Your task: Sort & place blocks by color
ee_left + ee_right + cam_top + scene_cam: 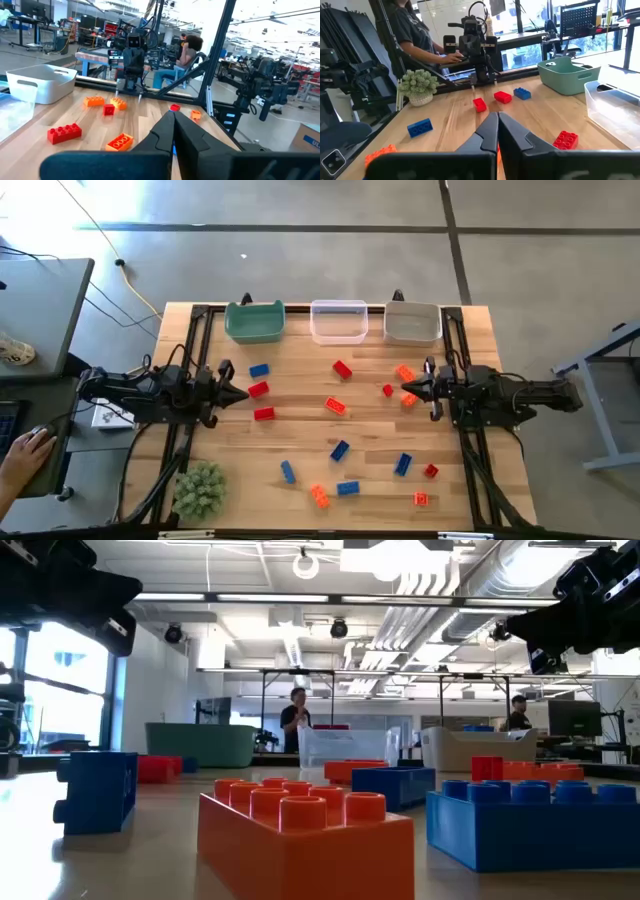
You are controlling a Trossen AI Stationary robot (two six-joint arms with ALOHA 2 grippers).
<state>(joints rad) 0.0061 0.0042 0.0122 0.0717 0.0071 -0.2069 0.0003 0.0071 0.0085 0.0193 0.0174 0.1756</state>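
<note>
Blue, red and orange blocks lie scattered flat on the wooden table, among them a blue one, a red one and an orange one. My left gripper hovers shut at the table's left side, pointing right, near two red blocks. My right gripper hovers shut at the right side, pointing left, above orange blocks. Their shut fingertips show in the wrist views, left and right. Neither holds anything.
Three bins stand along the far edge: green, clear and white. A fuzzy green plant clump sits at the near left corner. A person's hand rests on a desk left of the table.
</note>
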